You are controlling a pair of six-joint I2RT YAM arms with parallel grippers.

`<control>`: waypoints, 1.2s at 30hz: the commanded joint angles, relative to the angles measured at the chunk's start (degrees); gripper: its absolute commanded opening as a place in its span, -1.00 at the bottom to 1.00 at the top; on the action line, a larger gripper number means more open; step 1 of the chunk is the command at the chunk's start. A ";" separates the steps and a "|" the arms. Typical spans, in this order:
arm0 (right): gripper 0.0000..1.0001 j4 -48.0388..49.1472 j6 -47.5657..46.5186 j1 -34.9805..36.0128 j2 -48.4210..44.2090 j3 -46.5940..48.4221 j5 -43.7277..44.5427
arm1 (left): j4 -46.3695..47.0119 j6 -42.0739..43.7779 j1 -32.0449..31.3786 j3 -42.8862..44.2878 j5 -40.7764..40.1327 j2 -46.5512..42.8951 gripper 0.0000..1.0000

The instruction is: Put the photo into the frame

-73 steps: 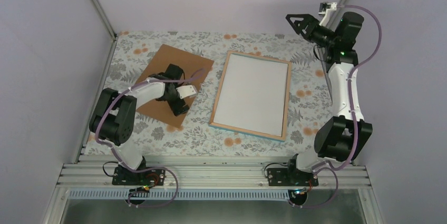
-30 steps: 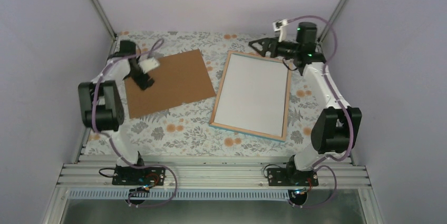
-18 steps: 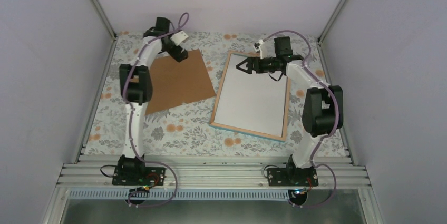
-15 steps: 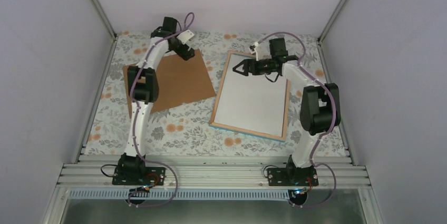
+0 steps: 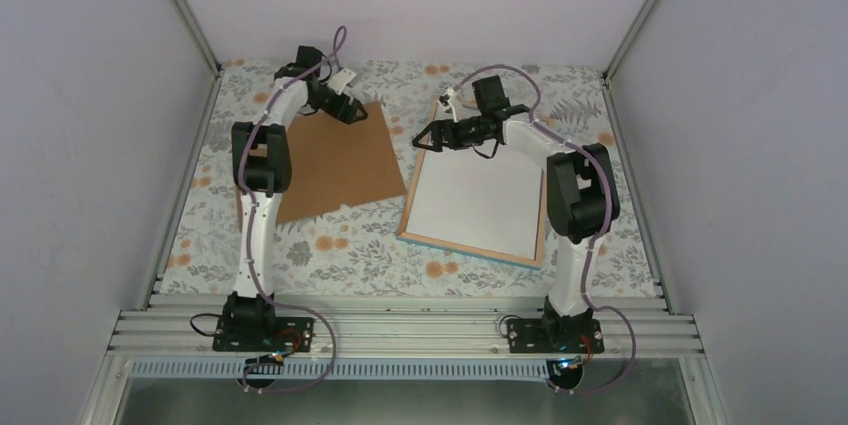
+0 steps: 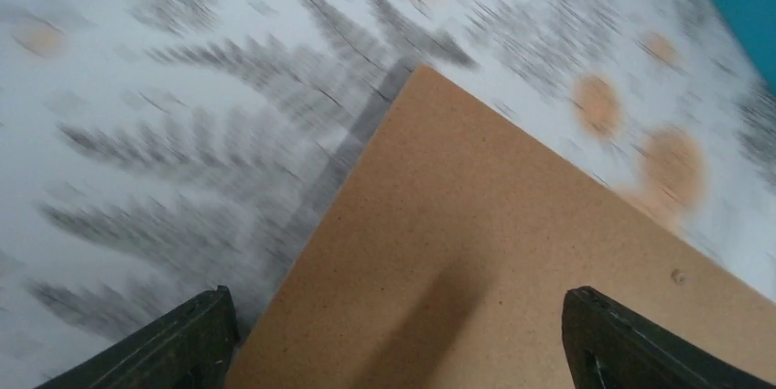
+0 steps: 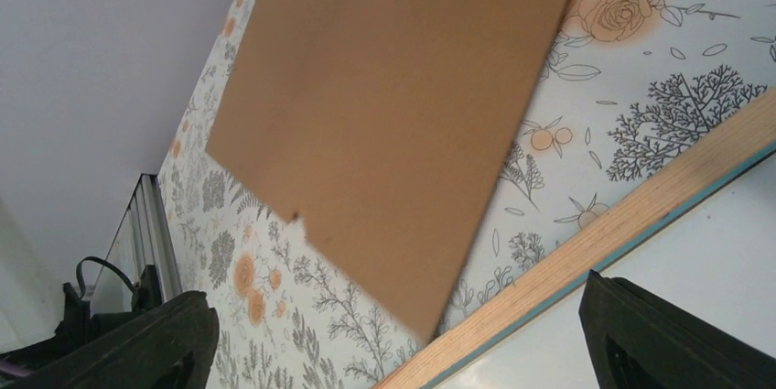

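Note:
The frame [image 5: 412, 187] lies flat at centre right with its light wood back up and a turquoise strip at its edge [image 7: 631, 229]. A plain white sheet [image 5: 480, 195] fills its opening; I cannot tell whether it is the photo, and no sunflower print shows. My right gripper [image 5: 425, 137] hangs open over the frame's far left corner, with nothing between its fingers [image 7: 403, 343]. My left gripper [image 5: 352, 111] is open above the far right corner of the brown backing board [image 5: 330, 160], and only bare board [image 6: 512, 252] lies under its jaws [image 6: 403, 352].
A floral cloth [image 5: 350, 245] covers the table. The brown board [image 7: 393, 105] lies left of the frame, its near corner close to the frame's left edge. An aluminium rail [image 5: 400, 330] runs along the near edge. Purple walls and metal posts [image 5: 185, 10] close in the back and sides.
The left arm swung from the board's left side to its far right corner. The right arm swept from the far right, along the frame's far edge, to its far left corner. Both grippers stayed open.

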 commanded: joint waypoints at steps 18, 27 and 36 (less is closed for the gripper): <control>1.00 1.30 20.63 12.81 13.38 11.10 5.13 | 7.71 -6.62 18.55 -54.38 -5.07 -46.73 0.96; 1.00 -1.09 27.74 15.04 19.08 14.55 11.73 | 2.58 2.00 37.86 -64.45 -7.13 -49.64 0.96; 1.00 -1.63 30.39 16.50 21.92 14.59 13.29 | 4.14 6.74 42.50 -67.92 -8.22 -44.63 0.90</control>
